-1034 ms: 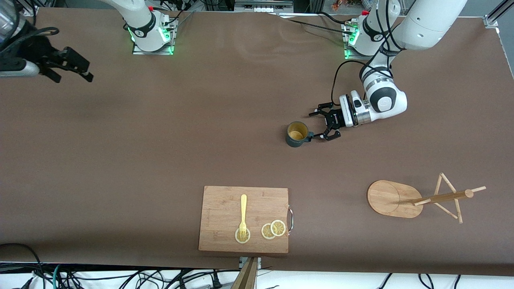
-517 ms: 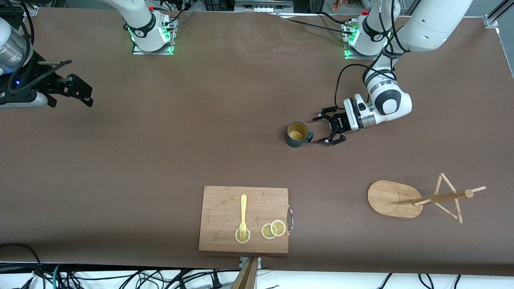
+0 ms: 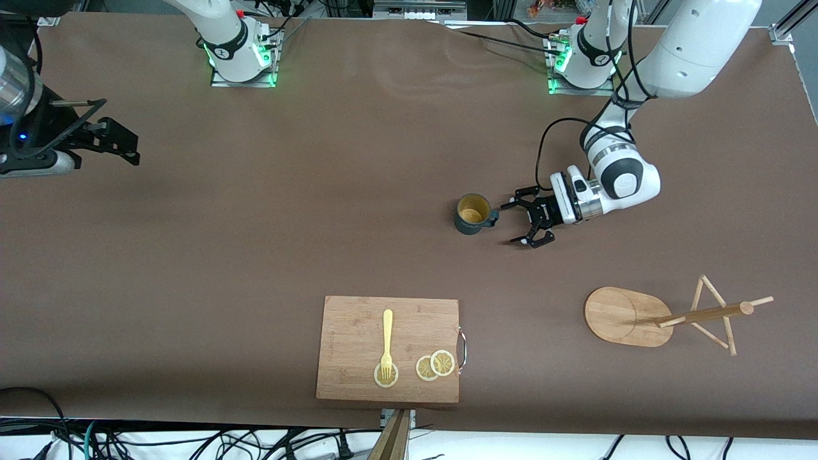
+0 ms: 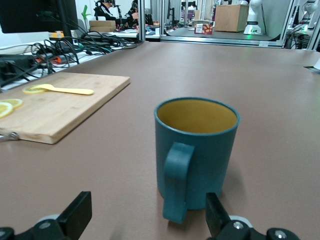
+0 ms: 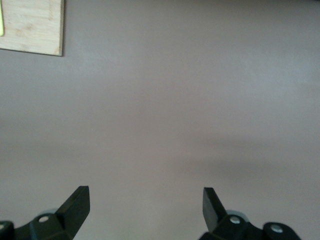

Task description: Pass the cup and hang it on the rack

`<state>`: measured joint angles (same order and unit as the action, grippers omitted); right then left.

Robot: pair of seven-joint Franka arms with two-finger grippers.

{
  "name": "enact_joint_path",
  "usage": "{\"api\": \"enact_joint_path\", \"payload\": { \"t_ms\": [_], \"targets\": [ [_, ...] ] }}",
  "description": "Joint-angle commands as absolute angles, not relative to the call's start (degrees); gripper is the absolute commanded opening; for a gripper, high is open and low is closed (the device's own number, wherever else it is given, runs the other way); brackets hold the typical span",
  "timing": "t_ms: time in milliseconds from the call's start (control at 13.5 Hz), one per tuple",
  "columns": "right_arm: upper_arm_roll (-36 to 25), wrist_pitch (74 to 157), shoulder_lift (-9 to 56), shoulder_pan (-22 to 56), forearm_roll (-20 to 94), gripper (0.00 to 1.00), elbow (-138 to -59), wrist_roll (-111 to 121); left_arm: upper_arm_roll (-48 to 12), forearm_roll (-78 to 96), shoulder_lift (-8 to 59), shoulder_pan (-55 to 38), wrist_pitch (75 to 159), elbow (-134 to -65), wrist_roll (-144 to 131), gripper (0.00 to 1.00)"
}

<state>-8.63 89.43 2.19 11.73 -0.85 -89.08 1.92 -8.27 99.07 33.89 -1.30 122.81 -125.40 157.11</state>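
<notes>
Tabletop cup (image 3: pixel 473 213) beside left end effector (image 3: pixel 519 223)

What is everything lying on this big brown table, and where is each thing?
Smooth dark teal mug with yellowish inside: one, upright on the table, toward the left arm's end.
Light wooden mug tree with thin pegs: one, standing nearer the front camera than the mug.
Rectangular wooden cutting board: one, tan, by the table edge nearest the front camera.
Yellow fork: one, lying on the board.
Lemon slices: three, yellow, on the board; the fork's tines rest on one.
Left claw: one, black, open, beside the mug's handle.
Right claw: one, black, open, over bare table at the right arm's end.
</notes>
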Motion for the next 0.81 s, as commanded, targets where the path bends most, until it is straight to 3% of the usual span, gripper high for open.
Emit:
{"api": "enact_joint_path", "payload": {
  "t_ms": [0, 148, 222, 296, 369, 591, 739],
  "targets": [
    [-2.9, 85.97, 0.53, 4.84, -1.05, 1.0, -88.51, 3.43, -8.53, 99.05, 36.47, -2.81, 122.96, -124.36, 163.91, 1.0],
    [-2.99, 85.52, 0.53, 4.92, -0.97, 1.0, -88.33, 3.34, -8.7, 99.05, 36.56, -3.6, 122.43, -124.63, 164.0, 1.0],
    [-2.99, 85.69, 0.61, 4.92, -1.05, 1.0, -88.07, 3.08, -8.79, 98.97, 36.48, -3.6, 122.26, -124.72, 164.09, 0.94],
    [-2.9, 85.78, 0.7, 4.92, -1.05, 1.0, -88.07, 2.55, -8.88, 98.96, 36.13, -3.6, 122.08, -124.8, 163.92, 0.64],
    [-2.9, 85.96, 0.88, 4.92, -0.97, 1.0, -88.07, 2.46, -8.96, 99.05, 36.12, -3.6, 121.3, -124.89, 163.05, 0.22],
    [-2.99, 86.04, 1.41, 4.92, -0.88, 1.0, -88.33, 2.55, -8.79, 99.05, 36.21, -2.82, 120.32, -125.94, 162.51, 0.0],
    [-2.9, 86.13, 1.41, 4.92, -0.79, 1.0, -88.33, 2.55, -8.26, 99.05, 35.6, -1.68, 120.15, -126.12, 161.55, 0.0]
  ]
}}
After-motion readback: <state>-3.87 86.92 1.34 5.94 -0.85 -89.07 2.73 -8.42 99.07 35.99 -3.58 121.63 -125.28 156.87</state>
